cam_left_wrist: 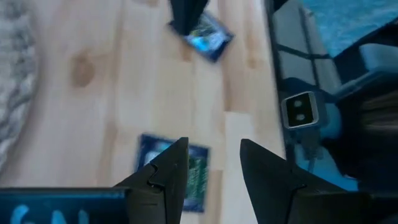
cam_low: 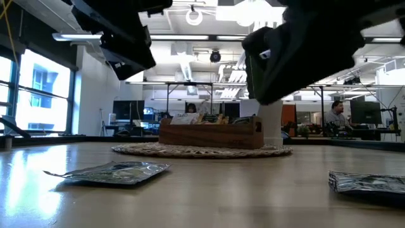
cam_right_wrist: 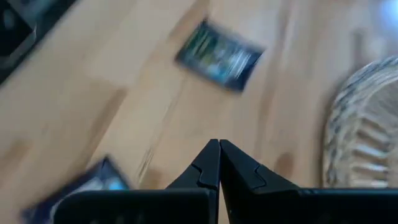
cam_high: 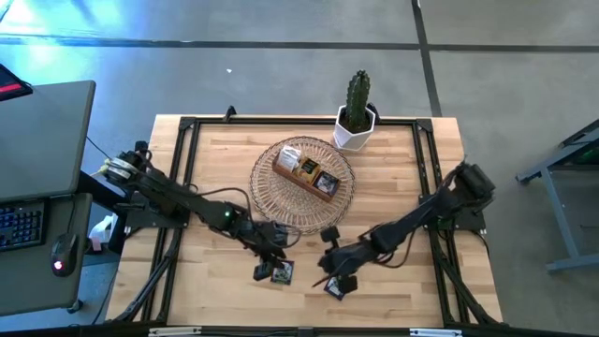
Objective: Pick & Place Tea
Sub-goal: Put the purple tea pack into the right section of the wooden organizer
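A dark tea packet lies flat on the wooden table near its near edge, left of the middle. Another dark packet [cam_high: 339, 285] lies to its right. My left gripper [cam_high: 273, 251] hovers part open, well above the left packet. My right gripper [cam_high: 329, 269] is shut and hangs above the table beside the right packet [cam_right_wrist: 81, 190]. In the low view both packets [cam_low: 114, 171] [cam_low: 367, 182] lie flat and both grippers stand clear above them. A wooden box [cam_high: 306, 171] with more packets sits in the wicker basket [cam_high: 281, 201].
A potted cactus [cam_high: 357, 112] stands at the table's far edge, behind the basket. A black frame [cam_high: 187, 159] runs around the table. Bare wood lies between the basket and the near edge. Desks and people show in the room beyond.
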